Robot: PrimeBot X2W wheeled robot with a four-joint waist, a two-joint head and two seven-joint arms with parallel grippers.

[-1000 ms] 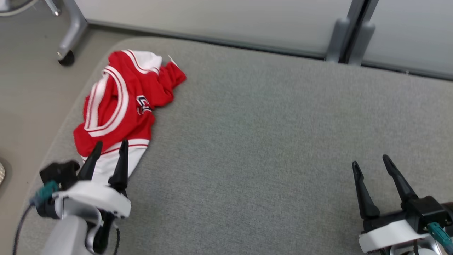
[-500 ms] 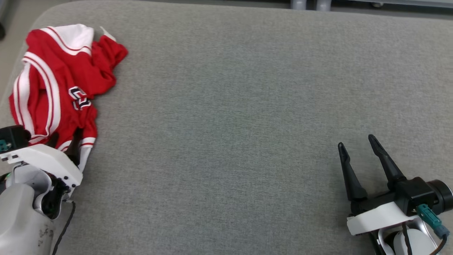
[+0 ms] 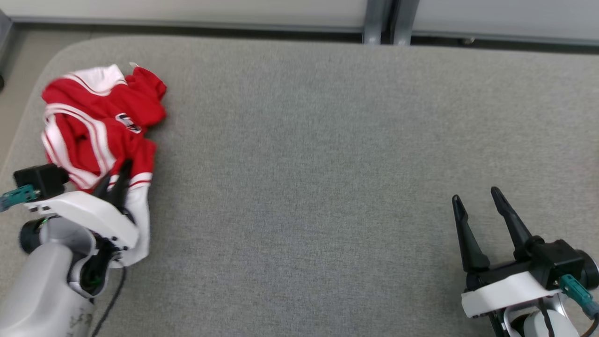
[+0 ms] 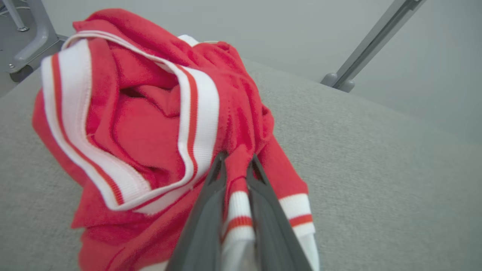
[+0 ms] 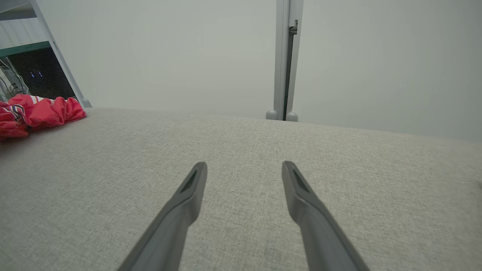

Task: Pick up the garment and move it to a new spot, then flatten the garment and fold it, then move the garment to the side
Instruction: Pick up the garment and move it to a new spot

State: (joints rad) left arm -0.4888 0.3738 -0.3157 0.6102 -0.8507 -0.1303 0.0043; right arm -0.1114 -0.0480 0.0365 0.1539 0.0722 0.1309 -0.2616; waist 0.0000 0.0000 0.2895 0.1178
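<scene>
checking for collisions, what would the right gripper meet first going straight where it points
The way looks free: bare table lies ahead of the right gripper, the garment far off to its left. Beyond the far edge, probably the grey post, though depth is unclear.

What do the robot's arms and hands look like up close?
The left gripper and right gripper each have two long tapering dark fingers on a white bracket. Teal plugs stick out beside black blocks; forearms are pale grey.

Bright, soft, even indoor light casts only faint shadows; the head view is slightly blurred around the garment and left gripper, and the left wrist view shows the close red garment [image 4: 150, 124] slightly blurred.
</scene>
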